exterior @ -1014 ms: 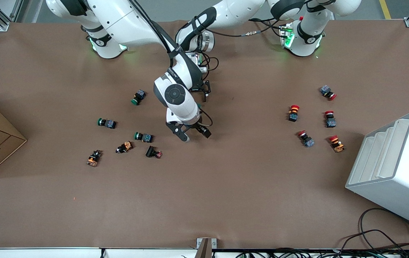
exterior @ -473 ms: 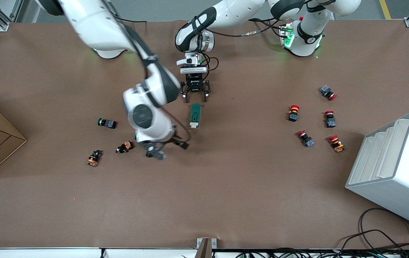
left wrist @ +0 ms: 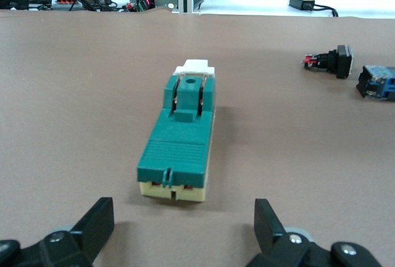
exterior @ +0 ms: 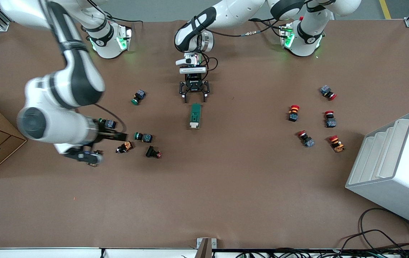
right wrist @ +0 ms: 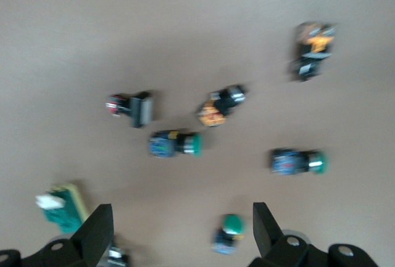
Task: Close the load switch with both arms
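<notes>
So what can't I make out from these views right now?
- Right gripper, front view: motion-blurred and partly under its own wrist.
- Right wrist view: blur smears the push-buttons.
- Load switch, front view: too small to read its white lever; the left wrist view shows the whole switch.

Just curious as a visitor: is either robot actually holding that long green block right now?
No: the load switch lies free on the table, with the left end effector open beside it.

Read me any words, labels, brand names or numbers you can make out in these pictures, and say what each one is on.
None can be read.
Left gripper: a small white mark on its body, too small to read.
Load switch: no lettering shows on its green housing.
Right gripper: no writing shows; the push-buttons under it are blurred.
</notes>
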Robot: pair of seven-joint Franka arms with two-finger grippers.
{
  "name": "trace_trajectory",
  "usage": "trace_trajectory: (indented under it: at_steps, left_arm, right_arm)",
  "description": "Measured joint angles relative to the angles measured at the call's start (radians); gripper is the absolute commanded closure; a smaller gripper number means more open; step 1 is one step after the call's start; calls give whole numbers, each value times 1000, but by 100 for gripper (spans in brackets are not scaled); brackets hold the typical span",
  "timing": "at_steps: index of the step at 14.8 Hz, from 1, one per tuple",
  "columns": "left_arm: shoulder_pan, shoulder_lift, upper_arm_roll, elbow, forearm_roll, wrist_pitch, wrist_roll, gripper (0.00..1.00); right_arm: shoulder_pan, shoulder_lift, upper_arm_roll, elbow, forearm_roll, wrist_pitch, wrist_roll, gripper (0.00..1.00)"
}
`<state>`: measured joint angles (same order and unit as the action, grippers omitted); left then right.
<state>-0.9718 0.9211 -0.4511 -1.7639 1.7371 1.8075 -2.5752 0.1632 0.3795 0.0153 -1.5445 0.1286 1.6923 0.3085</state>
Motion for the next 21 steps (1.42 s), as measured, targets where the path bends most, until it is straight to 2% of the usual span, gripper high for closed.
trace_trajectory:
  at_steps: [4, 8, 12, 16, 18, 21]
  left_arm:
    - [0, -1, -12, 68, -140, 1, 100, 0]
    - [3, -26, -16, 202, -329, 1, 301, 0]
    - [23, -57, -12, 330, -488, 0, 555, 0]
    - [114, -90, -15, 434, -628, 6, 823, 0]
    - [161, -126, -17, 487, -718, 7, 965, 0]
    - [235, -223, -16, 515, -879, 7, 1151, 0]
  right_arm:
    - [-122, -69, 1, -1, -91, -111, -235, 0]
    - [-219, -131, 0, 2, -180, -176, -405, 0]
    - [-257, -159, 1, 63, -193, -261, -413, 0]
    - [-271, -164, 1, 135, -193, -295, -412, 0]
    - [-276, -164, 2, 153, -193, -310, -379, 0]
    - [-275, -163, 15, 174, -193, -337, -349, 0]
